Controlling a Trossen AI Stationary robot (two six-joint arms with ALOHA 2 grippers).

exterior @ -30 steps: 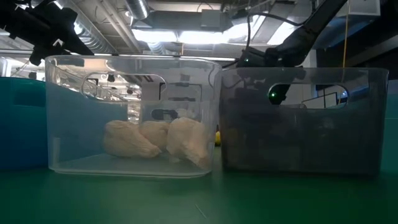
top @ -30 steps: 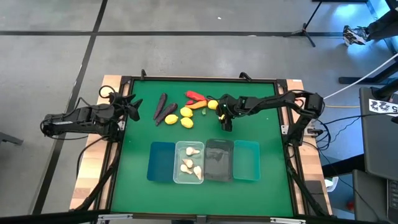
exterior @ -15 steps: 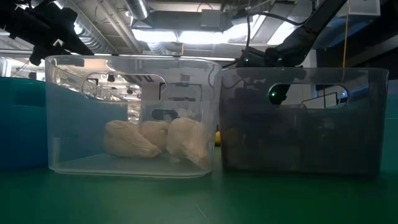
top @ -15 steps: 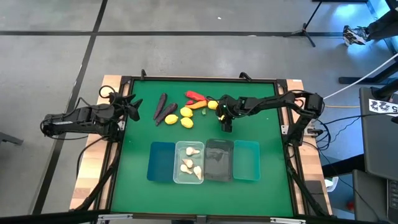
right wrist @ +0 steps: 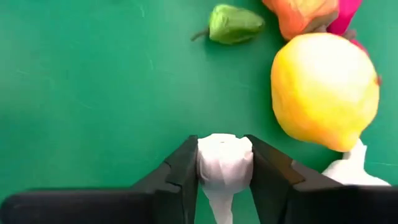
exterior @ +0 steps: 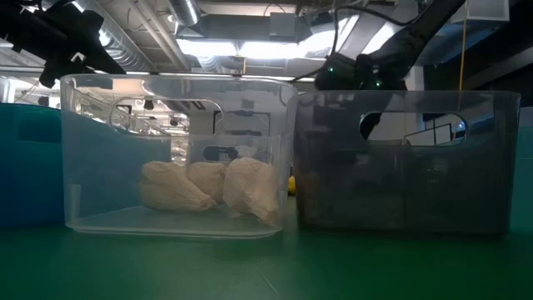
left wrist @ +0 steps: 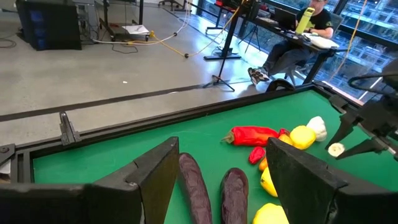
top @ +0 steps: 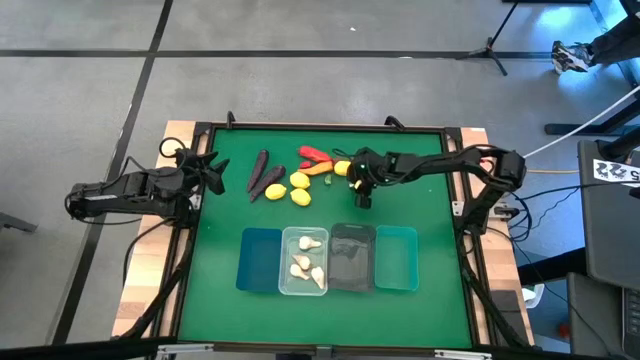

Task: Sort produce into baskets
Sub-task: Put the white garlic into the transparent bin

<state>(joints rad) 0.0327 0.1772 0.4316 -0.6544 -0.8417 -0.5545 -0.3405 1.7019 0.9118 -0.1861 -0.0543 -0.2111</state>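
Right now your right tool [right wrist: 225, 186] pinches a garlic bulb [right wrist: 224, 163] beside a lemon [right wrist: 324, 91]; left tool [left wrist: 217, 180] wide, parked at the worktop [top: 400, 205] edge.

Table surface [top: 420, 215]: green. Bins: blue [top: 260, 260], clear [top: 303, 288], dark grey [top: 352, 258], teal [top: 396, 258]. Lemons [top: 299, 180] yellow; garlic bulb [right wrist: 225, 163] white; eggplants [top: 260, 170] dark purple.

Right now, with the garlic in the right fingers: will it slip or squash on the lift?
Probably stiff: the garlic bulb shows no dent between the right gripper's fingers. It looks smooth and rounded, pinched only at its sides, so it could twist or slip. Likely light, judging by the similar bulbs lying loose in the clear bin.
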